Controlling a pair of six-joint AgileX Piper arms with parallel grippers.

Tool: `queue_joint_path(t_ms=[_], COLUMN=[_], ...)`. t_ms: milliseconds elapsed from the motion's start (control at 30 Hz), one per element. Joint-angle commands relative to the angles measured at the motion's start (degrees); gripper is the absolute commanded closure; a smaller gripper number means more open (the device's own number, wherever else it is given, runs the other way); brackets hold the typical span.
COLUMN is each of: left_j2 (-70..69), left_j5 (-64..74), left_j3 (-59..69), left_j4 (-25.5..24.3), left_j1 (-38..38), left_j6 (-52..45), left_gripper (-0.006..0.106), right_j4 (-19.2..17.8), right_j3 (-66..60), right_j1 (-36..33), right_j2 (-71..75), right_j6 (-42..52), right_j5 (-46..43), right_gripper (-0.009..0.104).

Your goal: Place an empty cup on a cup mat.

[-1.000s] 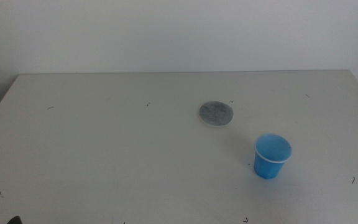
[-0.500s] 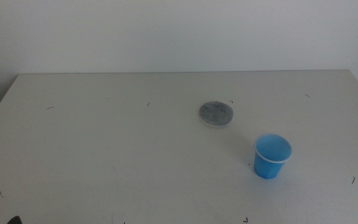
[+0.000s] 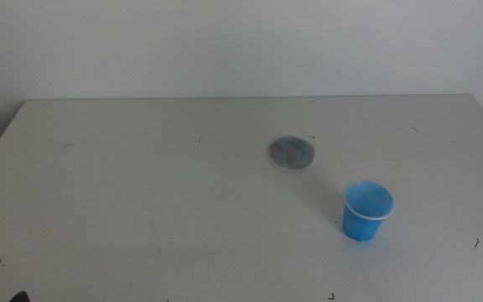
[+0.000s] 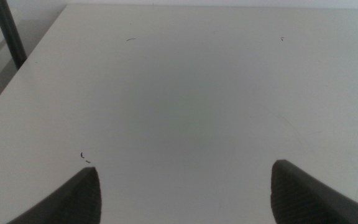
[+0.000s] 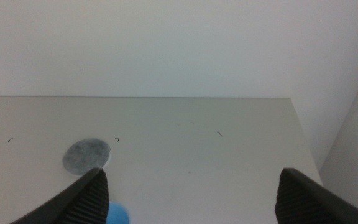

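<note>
On the white table (image 3: 141,193), the blue cup (image 3: 366,210) stands upright near the cup mat (image 3: 292,153), not touching. Left gripper (image 4: 185,186) and right gripper (image 5: 191,193): jaws spread, empty.

- The right claw (image 5: 188,199) has its two dark jaws spread wide, with nothing between them.
- The pale counter (image 5: 197,149) carries a few tiny dark specks; a plain white wall stands behind it.
- The cup mat (image 5: 86,155), a round speckled grey disc, lies flat on the counter just beyond one jaw's tip.
- A sliver of the cup (image 5: 118,214), bright blue, shows beside that same jaw, near the mat but apart from it.
</note>
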State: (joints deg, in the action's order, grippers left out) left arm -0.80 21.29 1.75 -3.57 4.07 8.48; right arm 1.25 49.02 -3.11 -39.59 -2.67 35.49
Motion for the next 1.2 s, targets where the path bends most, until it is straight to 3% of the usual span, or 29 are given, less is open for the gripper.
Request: queue_joint_path(t_ms=[0, 367, 733, 1167], left_j2=[-0.5, -0.5, -0.5, -0.5], left_j5=[-3.8, -3.8, -3.8, -3.8], left_j3=[-0.3, -0.3, -0.3, -0.3], left_j4=[-0.2, -0.2, -0.2, -0.2], left_j1=[-0.1, -0.1, -0.1, -0.1], left_j6=[0.6, 0.6, 0.6, 0.6], left_gripper=[-0.005, -0.005, -0.005, -0.005], right_j4=[1.2, 2.7, 8.5, 8.5], right_j3=[4.9, 13.6, 17.2, 17.2], right_j1=[-0.8, -8.1, -9.2, -9.2], right_j2=[-3.8, -18.8, -34.4, -47.8], right_j6=[0.9, -0.1, -0.2, -0.2], right_j5=[-0.8, 3.7, 7.3, 8.6], right_gripper=[0.006, 0.006, 0.006, 0.006])
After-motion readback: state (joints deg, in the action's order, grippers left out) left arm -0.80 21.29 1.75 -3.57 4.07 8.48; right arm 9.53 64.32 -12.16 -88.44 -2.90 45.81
